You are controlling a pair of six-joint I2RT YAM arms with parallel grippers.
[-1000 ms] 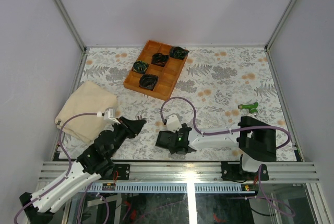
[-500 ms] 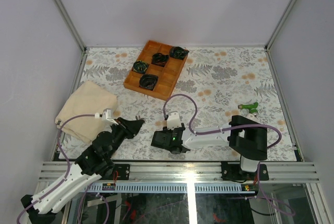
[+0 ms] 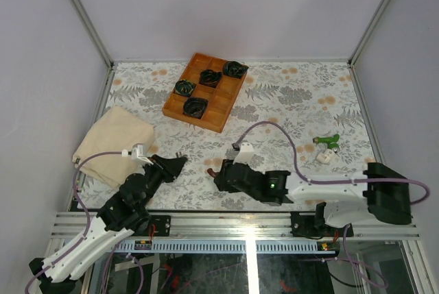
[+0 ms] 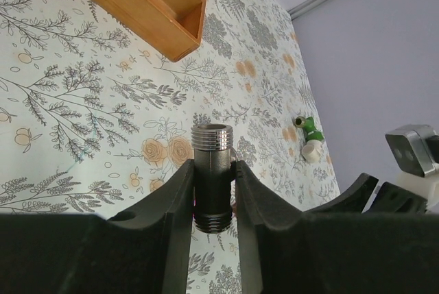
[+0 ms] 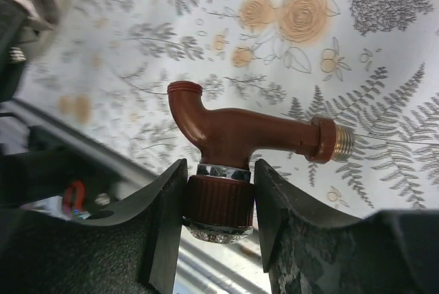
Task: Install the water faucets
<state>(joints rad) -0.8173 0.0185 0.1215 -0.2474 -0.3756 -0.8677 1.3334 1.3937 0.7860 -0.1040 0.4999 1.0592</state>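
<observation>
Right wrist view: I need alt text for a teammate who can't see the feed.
The right pincer is shut on the dark red-brown water faucet, gripping its round cap. The spout curves up at the left and the silvery threaded end points right, above the floral tablecloth.

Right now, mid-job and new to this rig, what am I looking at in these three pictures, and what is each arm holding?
Two robot arms are bolted at the near edge of the flowered table. The wide picture looks down from above and behind them; the other two come from cameras on each wrist. The left tool grips a silvery threaded fitting. The right tool grips the red-brown faucet. On the table lie a green faucet, a small white piece beside it, a beige cloth, and a wooden tray holding black-and-green coils.
</observation>
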